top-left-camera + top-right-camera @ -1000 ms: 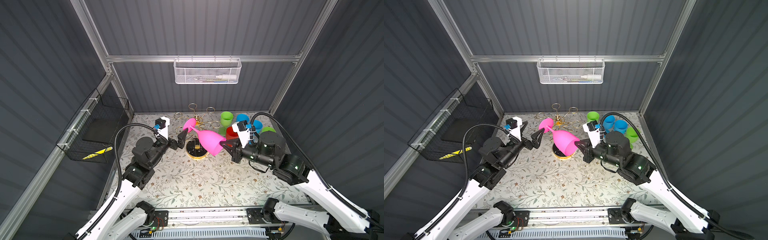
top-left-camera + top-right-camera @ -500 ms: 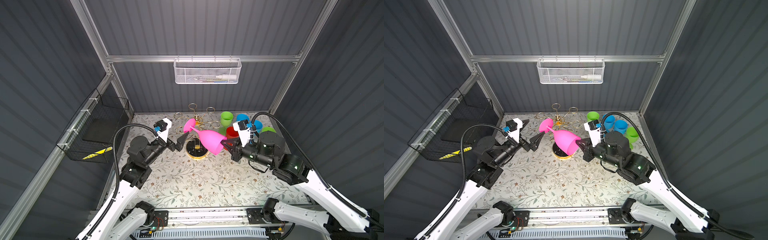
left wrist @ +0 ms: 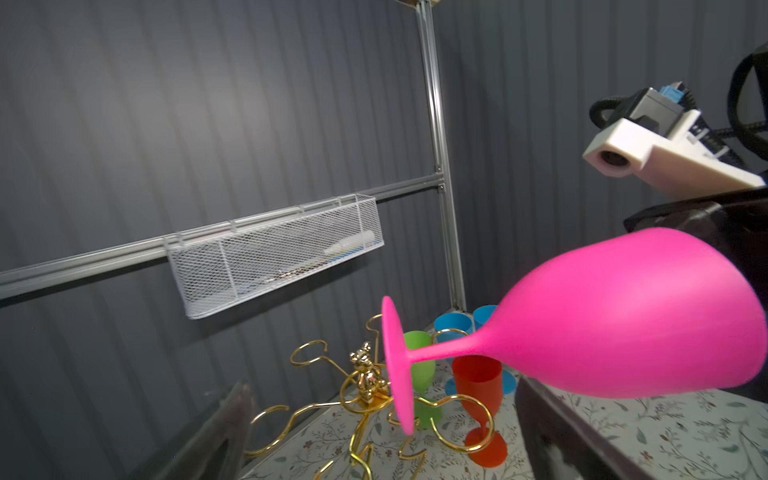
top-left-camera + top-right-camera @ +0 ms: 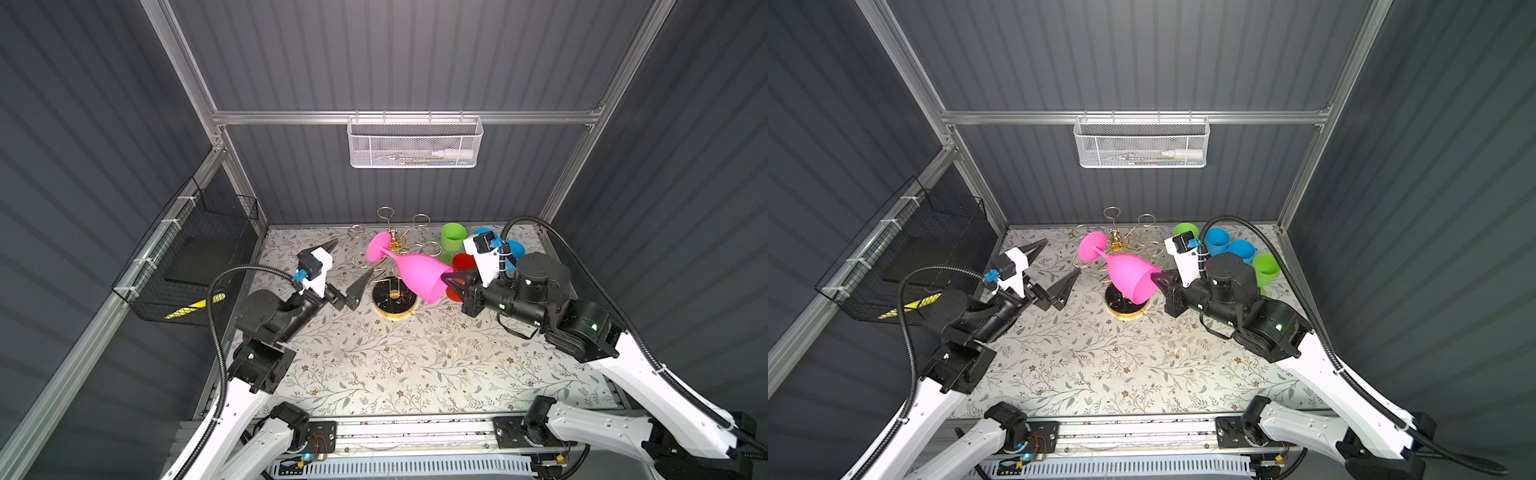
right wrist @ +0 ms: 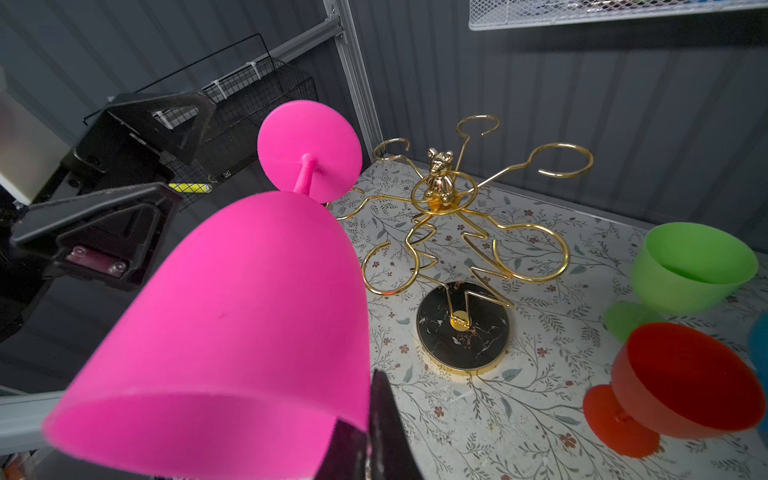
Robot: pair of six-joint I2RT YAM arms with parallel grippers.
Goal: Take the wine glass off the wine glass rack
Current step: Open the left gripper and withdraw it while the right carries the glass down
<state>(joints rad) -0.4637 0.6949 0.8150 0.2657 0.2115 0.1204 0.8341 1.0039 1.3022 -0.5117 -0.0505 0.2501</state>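
Floral-patterned tabletop (image 4: 374, 365) inside a grey slatted enclosure. In both top views the pink plastic wine glass (image 4: 415, 274) hangs tilted almost flat above the thin gold wire rack (image 4: 387, 305) with its round black base. The foot points toward the central post. The right gripper (image 4: 448, 277) has its jaws clamped on one wall of the bowl at the rim. The left gripper (image 4: 353, 256) stands just beside the foot, jaws wide apart, holding nothing. Left wrist view: the foot sits close before the gold loops, and whether they touch cannot be told. A sideways pull could therefore snag a loop and topple the rack. Right wrist view: a one-sided hold at the rim risks the glass pivoting or slipping. The red goblet (image 5: 681, 374) and green goblet (image 5: 694, 266) stand near and could be struck on a careless swing.
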